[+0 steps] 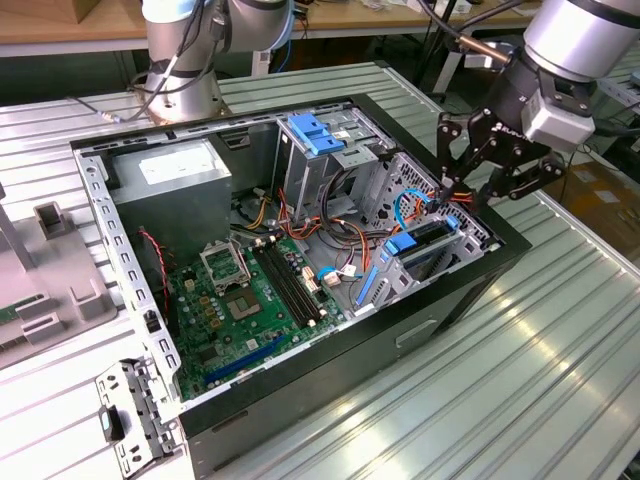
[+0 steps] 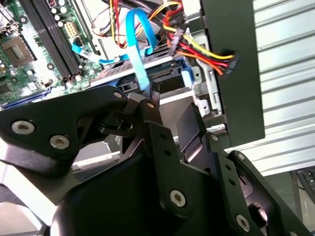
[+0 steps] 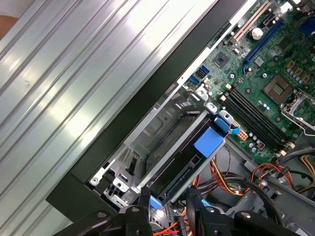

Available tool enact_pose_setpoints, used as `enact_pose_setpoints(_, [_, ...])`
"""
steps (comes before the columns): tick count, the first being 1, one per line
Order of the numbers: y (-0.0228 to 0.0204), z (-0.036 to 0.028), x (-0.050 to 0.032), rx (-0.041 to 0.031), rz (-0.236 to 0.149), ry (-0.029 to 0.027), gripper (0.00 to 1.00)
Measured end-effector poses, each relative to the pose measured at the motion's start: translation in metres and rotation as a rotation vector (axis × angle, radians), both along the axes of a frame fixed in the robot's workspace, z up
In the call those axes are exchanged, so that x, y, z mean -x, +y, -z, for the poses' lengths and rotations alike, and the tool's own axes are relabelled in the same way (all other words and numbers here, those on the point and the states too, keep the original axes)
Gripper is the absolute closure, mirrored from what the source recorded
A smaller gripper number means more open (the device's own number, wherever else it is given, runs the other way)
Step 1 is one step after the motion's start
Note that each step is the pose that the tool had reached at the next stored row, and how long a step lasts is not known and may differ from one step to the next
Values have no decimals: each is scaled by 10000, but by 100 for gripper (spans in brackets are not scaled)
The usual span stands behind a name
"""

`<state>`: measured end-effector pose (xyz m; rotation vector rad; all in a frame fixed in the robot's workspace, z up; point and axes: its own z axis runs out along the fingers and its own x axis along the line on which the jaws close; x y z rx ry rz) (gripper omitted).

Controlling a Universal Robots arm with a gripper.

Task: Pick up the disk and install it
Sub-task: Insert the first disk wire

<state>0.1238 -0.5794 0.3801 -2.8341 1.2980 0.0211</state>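
Though edge-on in its cage [image 3: 162,123], disk [image 3: 183,164] dark, blue-tabbed.

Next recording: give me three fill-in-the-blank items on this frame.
1. The disk is clipped in plastic coloured ____.
2. The gripper is over the exterior view's ____ side of the computer case.
3. The motherboard inside the case is coloured ____.
Missing words: blue; right; green.

Bright light (glare on table [image 3: 74,73])

Black end effector [image 1: 462,190], silver arm [image 1: 580,35]
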Motion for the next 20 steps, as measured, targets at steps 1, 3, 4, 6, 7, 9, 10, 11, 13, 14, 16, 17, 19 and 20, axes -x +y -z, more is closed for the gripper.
enact_pose_setpoints(1, [0, 0, -29, 0, 0, 0, 58])
enact_pose_setpoints(3, [0, 1, -80, -1, 1, 0, 58])
enact_pose_setpoints(4, [0, 1, -101, 1, 1, 0, 58])
enact_pose_setpoints(6, [0, 2, -157, 1, 0, 0, 58])
enact_pose_setpoints(7, [0, 3, -195, 0, 0, 0, 58])
enact_pose_setpoints(9, [0, 3, -259, 1, 1, 0, 58])
enact_pose_setpoints(10, [0, 4, -282, 1, 1, 0, 58])
enact_pose_setpoints(11, [0, 4, -313, 1, 1, 1, 58])
enact_pose_setpoints(13, [0, 5, -375, 0, 0, 1, 58])
enact_pose_setpoints(14, [0, 5, -403, 1, 0, 1, 58])
enact_pose_setpoints(16, [-1, 6, -459, 1, 1, 1, 58])
enact_pose_setpoints(17, [-1, 6, -481, 1, 1, 1, 58])
enact_pose_setpoints(19, [-2, 7, -549, 1, 1, 1, 58])
enact_pose_setpoints(20, [-2, 8, -593, 1, 0, 1, 58])
